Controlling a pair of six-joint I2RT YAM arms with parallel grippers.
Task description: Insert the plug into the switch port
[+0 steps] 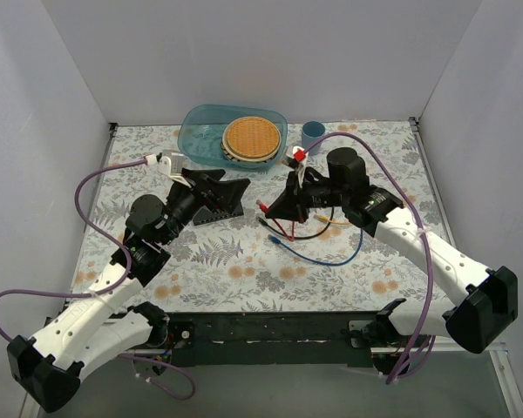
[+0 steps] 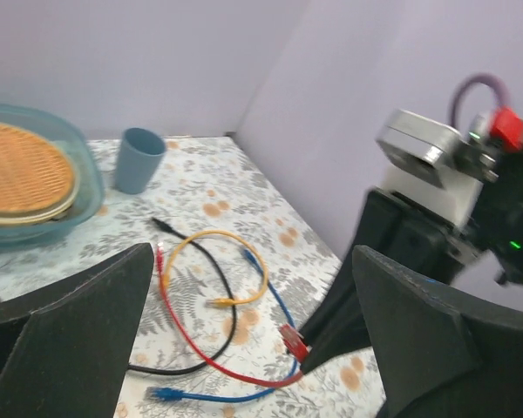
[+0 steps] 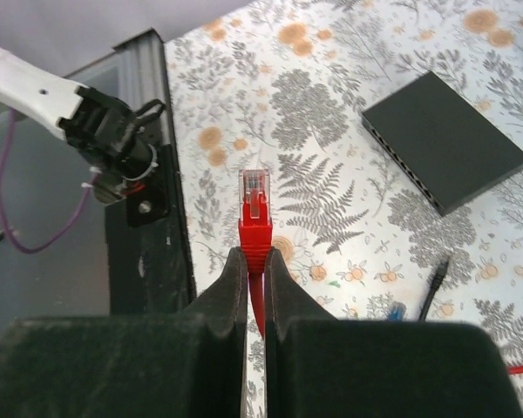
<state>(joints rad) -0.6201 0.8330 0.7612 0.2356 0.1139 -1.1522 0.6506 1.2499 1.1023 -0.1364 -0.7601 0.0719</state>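
Gripped the red plug tight in the right tool, clip end poking out past the fingertips.
Held the left tool spread wide to the left of the loose cables; found the switch flat on the floral tabletop, socket row on the edge nearer the plug, well apart from it.

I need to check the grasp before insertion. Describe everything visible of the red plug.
The red plug is plastic-looking: a clear tip with a latch tab on a red boot. The right tool is shut on the boot, the tip sticking out beyond its fingers, cable running back between them. It is held above the table, apart from the switch.
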